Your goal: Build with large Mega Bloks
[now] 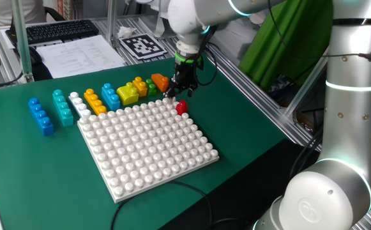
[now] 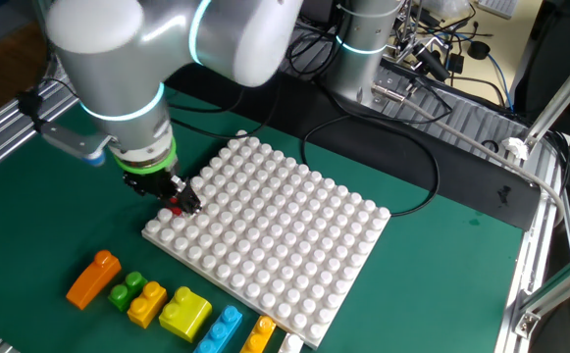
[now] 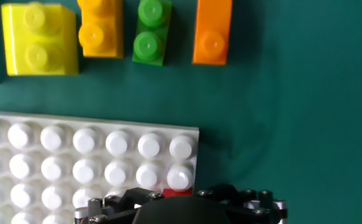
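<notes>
One fixed view: claw (image 1: pixel 184 87) low at far corner of baseplate (image 1: pixel 148 145); red brick (image 1: pixel 181 107) just below it, on the corner studs. Judgement: lift open claw away, leave brick on studs.

Other fixed view: red brick (image 2: pixel 176 204) at claw tips; whether claw clamps it, cannot tell.

Hand view: red sliver (image 3: pixel 171 194) directly beneath claw; yellow (image 3: pixel 40 40), green (image 3: pixel 151 31), orange (image 3: pixel 212 31) bricks ahead on table (image 3: pixel 305 106).

A green mat (image 1: pixel 249 137) is covering the table. The big white studded baseplate (image 1: pixel 148 145) is lying near the middle of it, turned at an angle. Along the plate's far edge a row of bricks is resting on the mat: blue (image 1: pixel 40 115), teal (image 1: pixel 62 107), white (image 1: pixel 79 104), orange (image 1: pixel 95 101), light blue (image 1: pixel 110 96), yellow (image 1: pixel 127 94), green (image 3: pixel 150 31) and an orange wedge (image 1: pixel 160 82). A black cable (image 2: pixel 402 147) is trailing across the mat beside the plate.
</notes>
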Robot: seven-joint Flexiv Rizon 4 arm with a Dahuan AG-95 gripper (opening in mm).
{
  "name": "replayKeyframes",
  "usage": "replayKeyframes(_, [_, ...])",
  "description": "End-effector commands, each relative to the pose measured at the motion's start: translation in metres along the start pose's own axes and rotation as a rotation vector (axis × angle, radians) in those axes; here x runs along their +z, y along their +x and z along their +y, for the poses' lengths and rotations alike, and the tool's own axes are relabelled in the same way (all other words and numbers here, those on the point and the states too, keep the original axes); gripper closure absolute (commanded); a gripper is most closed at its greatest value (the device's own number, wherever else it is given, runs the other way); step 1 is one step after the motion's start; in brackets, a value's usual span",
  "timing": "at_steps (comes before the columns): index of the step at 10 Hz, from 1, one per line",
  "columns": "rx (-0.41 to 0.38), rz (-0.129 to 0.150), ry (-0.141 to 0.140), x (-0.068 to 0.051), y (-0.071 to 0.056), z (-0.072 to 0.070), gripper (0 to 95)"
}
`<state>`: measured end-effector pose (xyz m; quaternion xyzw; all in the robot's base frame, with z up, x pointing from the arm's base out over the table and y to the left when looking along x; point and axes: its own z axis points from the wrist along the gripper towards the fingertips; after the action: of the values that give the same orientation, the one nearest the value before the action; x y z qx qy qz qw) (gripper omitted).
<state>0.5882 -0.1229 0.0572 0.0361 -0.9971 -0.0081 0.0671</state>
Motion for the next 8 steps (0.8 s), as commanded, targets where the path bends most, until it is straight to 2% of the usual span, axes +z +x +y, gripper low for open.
replayKeyframes(1, [-0.004,0.006,0.003,-0.009,-0.008,0.003,19.0])
replayKeyframes(4, [-0.027,0.011,0.008,-0.02,-0.025,0.003,19.0])
replayKeyframes(6, [-0.046,0.013,0.008,-0.026,-0.043,0.001,19.0])
replayKeyframes(8, [-0.066,0.012,0.006,-0.029,-0.061,-0.007,19.0])
